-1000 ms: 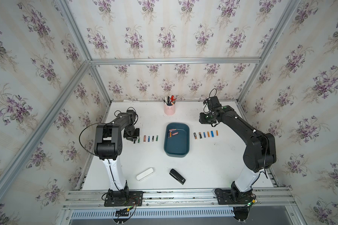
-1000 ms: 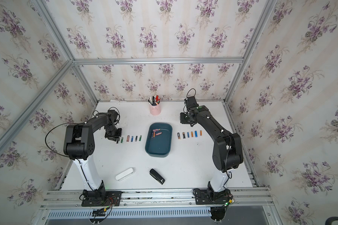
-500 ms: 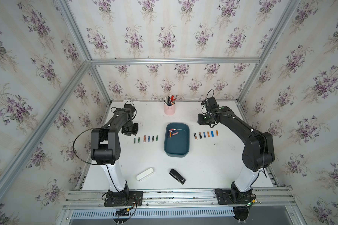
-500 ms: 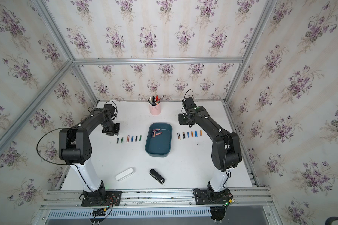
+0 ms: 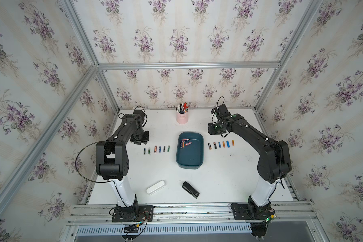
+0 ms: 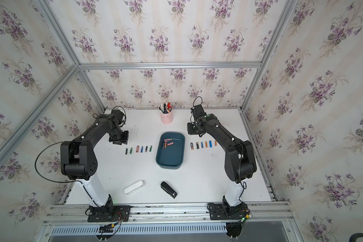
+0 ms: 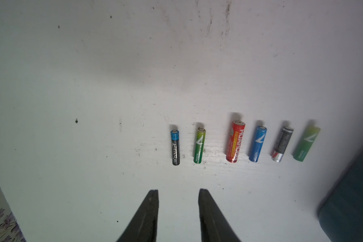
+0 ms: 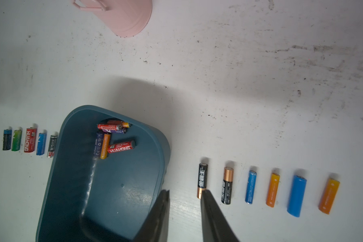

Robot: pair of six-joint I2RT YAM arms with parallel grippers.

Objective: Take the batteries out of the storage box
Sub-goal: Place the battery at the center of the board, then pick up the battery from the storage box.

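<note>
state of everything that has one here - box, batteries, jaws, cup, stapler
storage box, upright, lidless, not yet emptied
batteries in the box, about six, loosely piled at its far end
left battery row, six lying side by side on the table
right battery row, six lying side by side on the table
left jaws, apart, empty
right jaws, apart, empty
pen cup, upright, holding pens
stapler, closed, lying flat

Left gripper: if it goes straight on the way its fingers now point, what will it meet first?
Probably the blue-and-black battery at the end of the row, almost in line with the open left gripper; the neighbouring green battery lies beside that line. Its height above the table is unclear.
</note>
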